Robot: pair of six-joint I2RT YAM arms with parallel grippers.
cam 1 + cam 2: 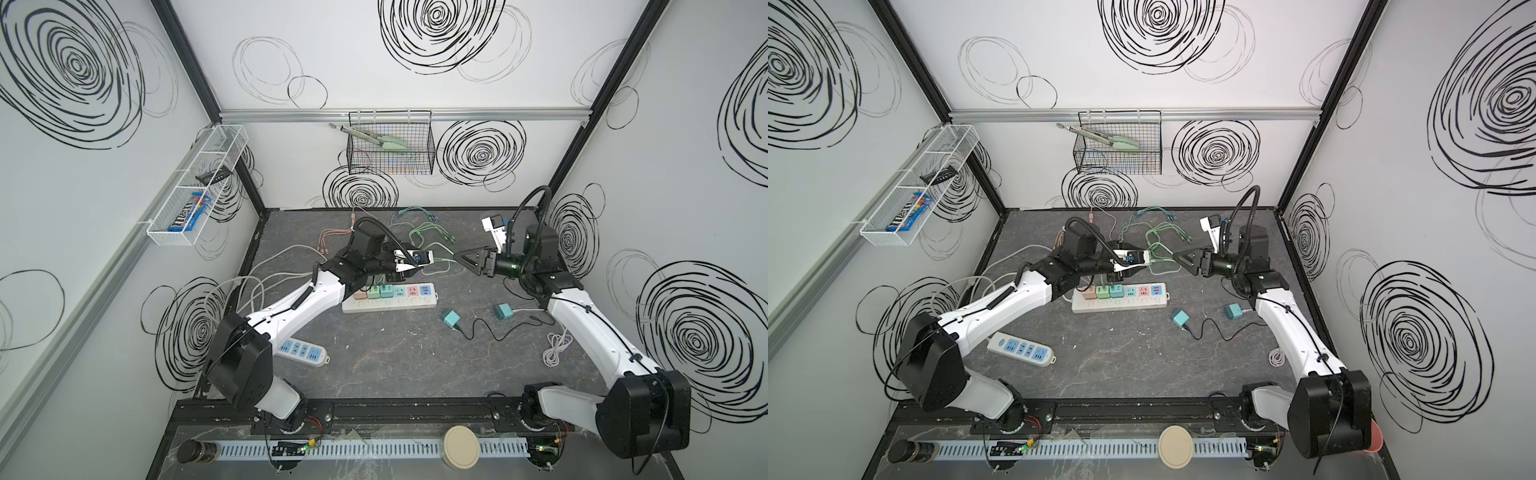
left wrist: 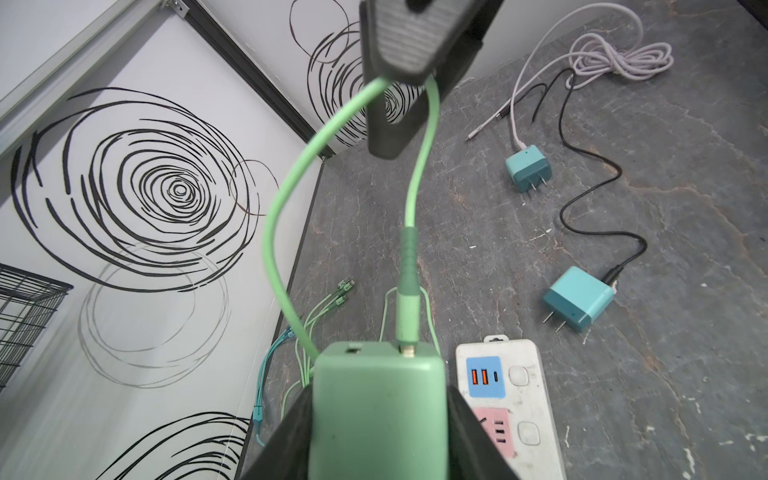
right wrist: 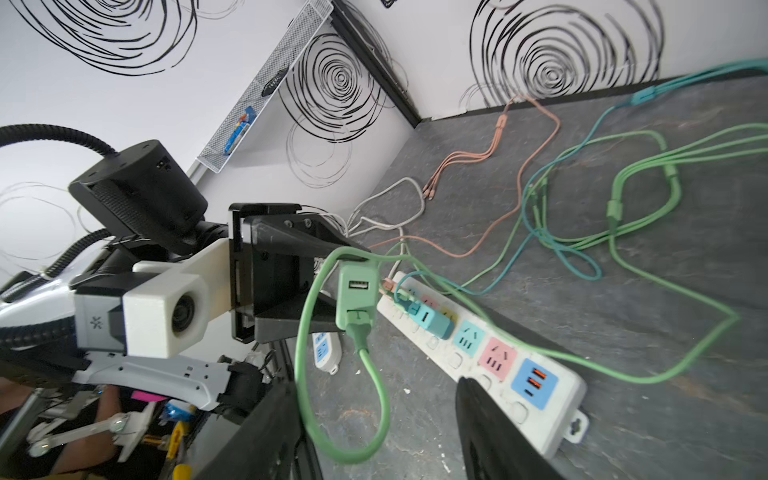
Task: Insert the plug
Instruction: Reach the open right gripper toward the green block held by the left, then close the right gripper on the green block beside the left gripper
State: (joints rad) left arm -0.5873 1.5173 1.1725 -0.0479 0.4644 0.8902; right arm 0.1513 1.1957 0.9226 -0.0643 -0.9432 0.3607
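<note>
My left gripper [image 2: 379, 399] is shut on a green charger block [image 2: 378, 415], held well above the white power strip [image 2: 523, 374]. The green cable's plug [image 2: 408, 307] sits in one port of the block, with a sliver of metal showing. The port beside it is empty. From the plug the green cable [image 3: 374, 399] loops round between the fingers of my right gripper [image 3: 378, 386], which is open and does not pinch it. In both top views the right gripper [image 1: 457, 257] [image 1: 1177, 255] faces the left gripper [image 1: 409, 270] over the strip's far side.
Pink, green and teal adapters [image 1: 373, 293] sit in the strip [image 1: 415, 305]. Two loose teal adapters [image 1: 451, 320] [image 1: 504, 311] lie to its right with black and white leads. A second strip [image 1: 301, 349] lies front left. Tangled cables [image 1: 424, 237] cover the back.
</note>
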